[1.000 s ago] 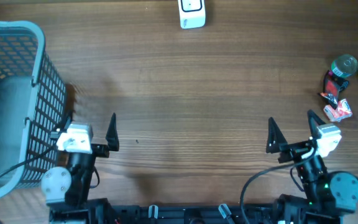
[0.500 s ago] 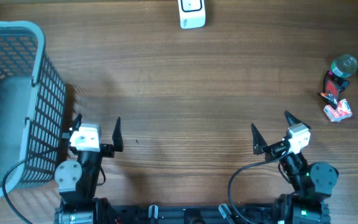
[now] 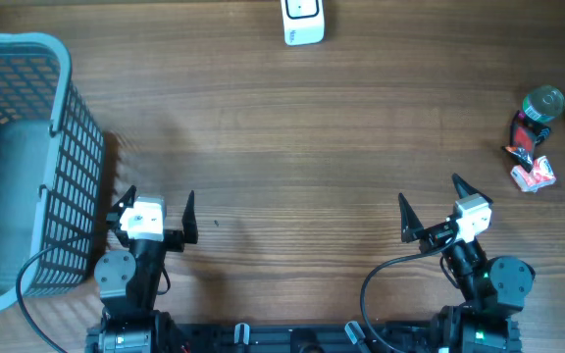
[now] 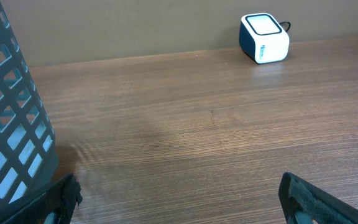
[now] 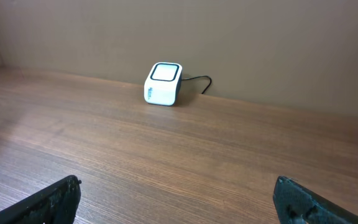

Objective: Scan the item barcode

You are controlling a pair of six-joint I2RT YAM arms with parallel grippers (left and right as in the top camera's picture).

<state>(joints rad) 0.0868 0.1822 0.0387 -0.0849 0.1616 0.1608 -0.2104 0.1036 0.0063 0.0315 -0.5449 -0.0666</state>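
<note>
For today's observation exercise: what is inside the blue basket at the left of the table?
The basket shows only a bare grey floor from overhead, no item. Its left edge is cut off by the frame, so that strip stays unseen.

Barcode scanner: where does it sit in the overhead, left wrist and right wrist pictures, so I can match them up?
Overhead: barcode scanner at the top edge, just right of centre.
Left wrist: barcode scanner upper right, near the table's far edge.
Right wrist: barcode scanner above and left of centre.
Shared landmark: the wooden table it stands on.
</note>
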